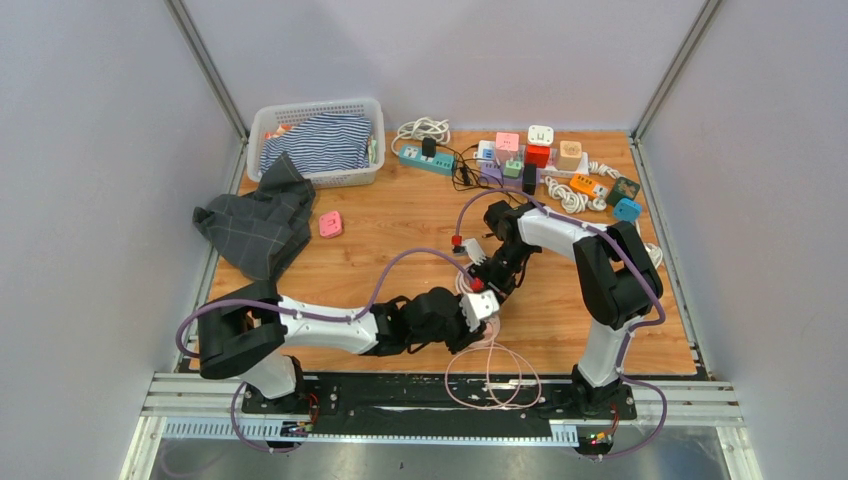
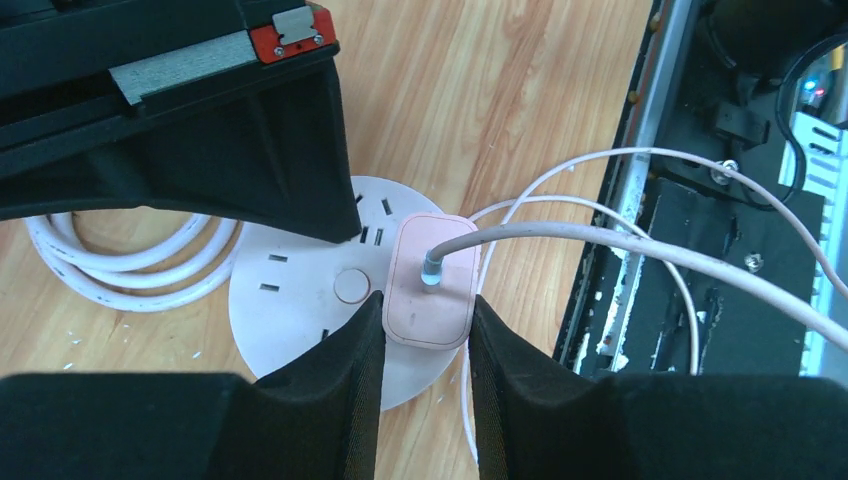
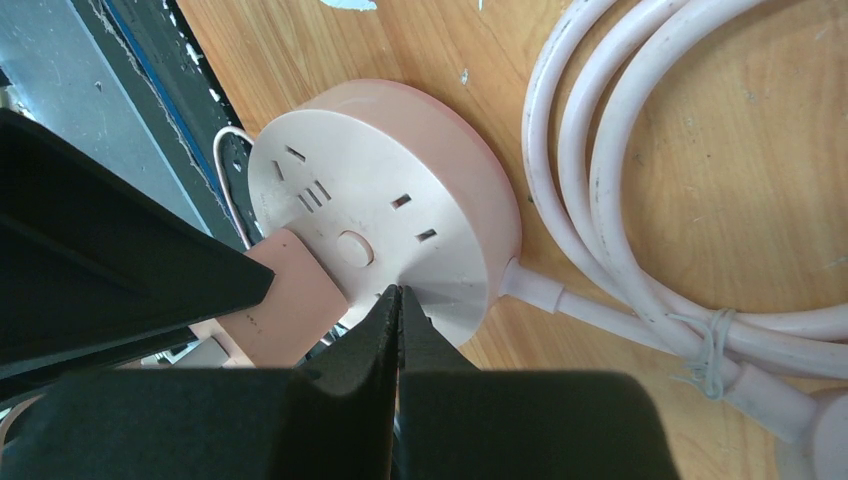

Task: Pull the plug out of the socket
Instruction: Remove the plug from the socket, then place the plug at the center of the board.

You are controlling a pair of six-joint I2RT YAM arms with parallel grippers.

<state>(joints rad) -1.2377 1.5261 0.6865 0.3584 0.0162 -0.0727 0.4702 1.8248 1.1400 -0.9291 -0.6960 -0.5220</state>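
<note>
A round white socket (image 2: 290, 300) lies flat on the wooden table, also visible in the right wrist view (image 3: 380, 190). A pink rectangular plug (image 2: 430, 290) with a grey cable sits against the socket's face near its rim, seen from the other side as the plug (image 3: 295, 300). My left gripper (image 2: 425, 312) is shut on the plug, one finger against each long side. My right gripper (image 3: 398, 292) is shut with nothing in it, its tips resting on the socket's top beside the round button. In the top view both grippers, left (image 1: 482, 306) and right (image 1: 487, 276), meet over the socket and hide it.
The socket's thick white cord (image 3: 600, 200) lies coiled beside it. The plug's thin cable (image 1: 490, 375) loops over the black front rail (image 2: 700, 250). At the back are a basket (image 1: 318, 178), a dark cloth (image 1: 255, 225), a small pink block (image 1: 330, 224) and several adapters (image 1: 540, 160).
</note>
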